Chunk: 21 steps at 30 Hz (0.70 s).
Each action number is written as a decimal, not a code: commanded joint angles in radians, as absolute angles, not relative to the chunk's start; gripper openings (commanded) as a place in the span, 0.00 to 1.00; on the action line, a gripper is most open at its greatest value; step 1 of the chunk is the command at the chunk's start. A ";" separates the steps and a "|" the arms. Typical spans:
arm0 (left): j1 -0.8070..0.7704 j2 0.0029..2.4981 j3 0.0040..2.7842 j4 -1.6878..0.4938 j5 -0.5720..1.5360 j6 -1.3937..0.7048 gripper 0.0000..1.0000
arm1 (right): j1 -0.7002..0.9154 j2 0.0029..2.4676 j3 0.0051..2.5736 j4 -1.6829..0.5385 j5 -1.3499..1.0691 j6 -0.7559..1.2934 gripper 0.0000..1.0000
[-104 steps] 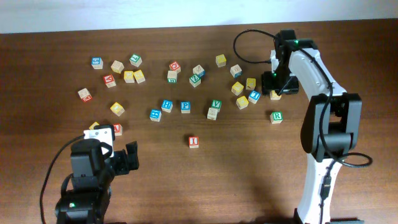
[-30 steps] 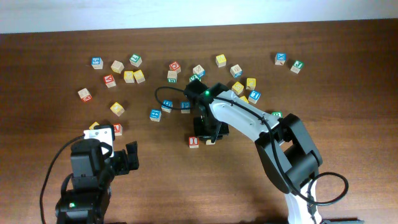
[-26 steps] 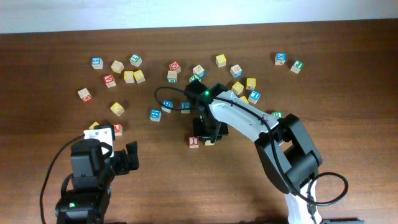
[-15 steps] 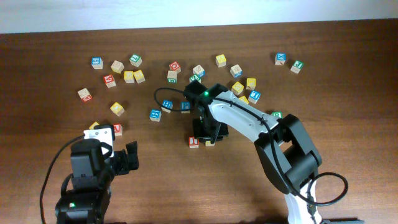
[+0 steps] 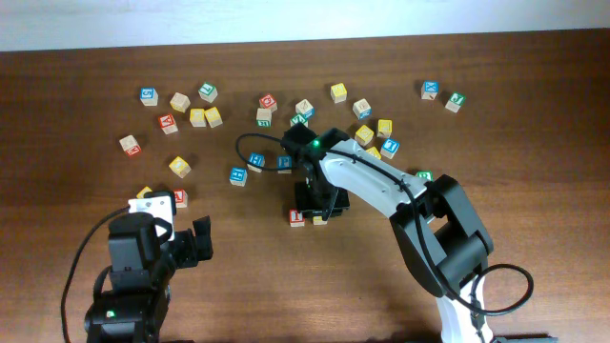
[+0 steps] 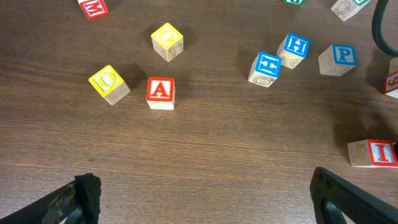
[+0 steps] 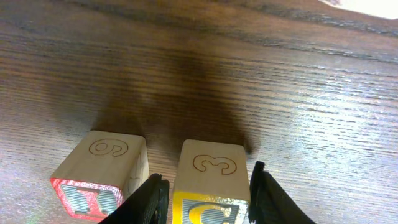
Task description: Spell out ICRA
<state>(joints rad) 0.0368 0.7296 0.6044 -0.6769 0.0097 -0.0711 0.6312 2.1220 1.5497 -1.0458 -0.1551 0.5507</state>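
The red-framed I cube and the yellow-framed C cube stand side by side on the table, C to the right of I. My right gripper straddles the C cube with its fingers slightly apart from it, open. From overhead, the right gripper covers most of the C cube beside the I cube. The red A cube lies ahead of my left gripper, which is wide open with nothing in it. The green R cube peeks out by the right arm.
Loose cubes lie scattered across the back of the table. Among them are a blue P cube, a blue H cube and a yellow D cube. Two more cubes sit at the far right.
My right gripper's fingers have drawn closer together around the C cube, which now rests on the table next to the I cube. The left arm has not moved.
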 commanded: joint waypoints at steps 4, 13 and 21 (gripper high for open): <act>0.042 0.725 0.618 -0.675 0.003 -0.059 0.99 | 0.640 2.117 1.536 -1.000 -0.134 0.559 0.40; 0.042 0.725 0.618 -0.675 0.003 -0.059 0.99 | 0.614 2.117 1.536 -0.941 -0.070 0.558 0.43; 0.042 0.725 0.618 -0.675 0.003 -0.059 0.99 | 0.560 2.115 1.674 -0.958 -0.043 0.447 0.42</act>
